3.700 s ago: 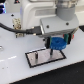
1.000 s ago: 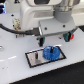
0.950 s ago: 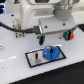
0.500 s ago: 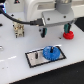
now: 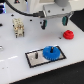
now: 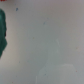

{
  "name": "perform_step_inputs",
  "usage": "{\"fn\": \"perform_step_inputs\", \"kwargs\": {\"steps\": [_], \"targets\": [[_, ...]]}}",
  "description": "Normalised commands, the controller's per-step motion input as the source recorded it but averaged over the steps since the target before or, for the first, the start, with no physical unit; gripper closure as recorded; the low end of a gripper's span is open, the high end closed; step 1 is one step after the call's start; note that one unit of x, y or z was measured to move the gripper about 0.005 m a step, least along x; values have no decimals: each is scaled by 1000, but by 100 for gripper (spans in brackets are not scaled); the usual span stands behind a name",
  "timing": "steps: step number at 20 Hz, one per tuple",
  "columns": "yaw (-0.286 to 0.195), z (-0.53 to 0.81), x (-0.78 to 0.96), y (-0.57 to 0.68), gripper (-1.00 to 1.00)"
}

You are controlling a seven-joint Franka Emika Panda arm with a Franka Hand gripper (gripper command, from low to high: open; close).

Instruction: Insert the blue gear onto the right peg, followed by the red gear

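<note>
Gripper (image 5: 53, 23) of mine hangs wide and empty above the plate (image 5: 35, 60), because the blue gear (image 5: 52, 52) sits on its right peg; the red gear (image 5: 68, 34) beyond waits.

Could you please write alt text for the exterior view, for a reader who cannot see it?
A blue gear sits on a black-framed grey plate on a white table. A smaller red gear lies apart, nearer the exterior view's right. The end effector hangs above them, holding nothing.

Right peg visible through blue gear (image 5: 52, 52). End effector (image 5: 53, 21) blurred; jaw gap wide. Arm cropped at 12 o'clock edge. Wrist view: blurred counter (image 6: 47, 42), unidentifiable green shape (image 6: 2, 32) cropped.
</note>
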Motion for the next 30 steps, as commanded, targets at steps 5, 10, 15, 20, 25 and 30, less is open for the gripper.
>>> {"fn": "perform_step_inputs", "kwargs": {"steps": [5,10,15,20,25,30], "targets": [[0,17,46,43,-100],[0,33,143,120,-100],[0,166,463,210,-100],[0,213,669,302,-100],[0,35,231,176,-100],[0,-19,-99,327,-100]]}}
